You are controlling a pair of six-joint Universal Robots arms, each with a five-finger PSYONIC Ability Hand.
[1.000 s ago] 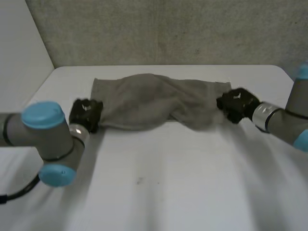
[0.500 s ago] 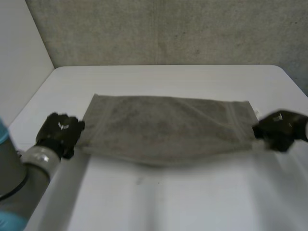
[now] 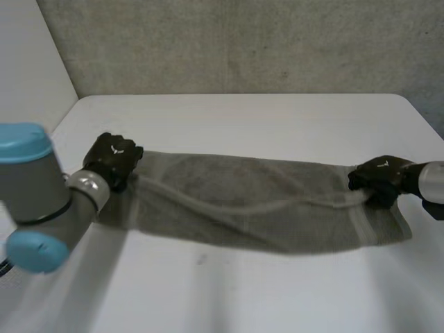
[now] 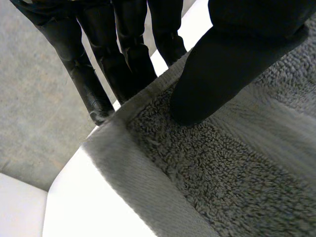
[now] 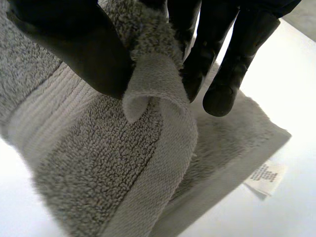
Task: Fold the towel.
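While the grey terry towel (image 3: 257, 208) spans the white table (image 3: 243, 114), the left hand (image 3: 114, 158) pinches its nine-o'clock edge and the right hand (image 3: 378, 182) its three-o'clock edge; bare tabletop lies at twelve and six.

A smooth white counter (image 3: 263, 118) with rounded far corners meets a rough grey wall (image 3: 243, 41) along its far edge. A plain white panel (image 3: 28, 76) rises beside the counter's far left corner. Soft light falls on the countertop.
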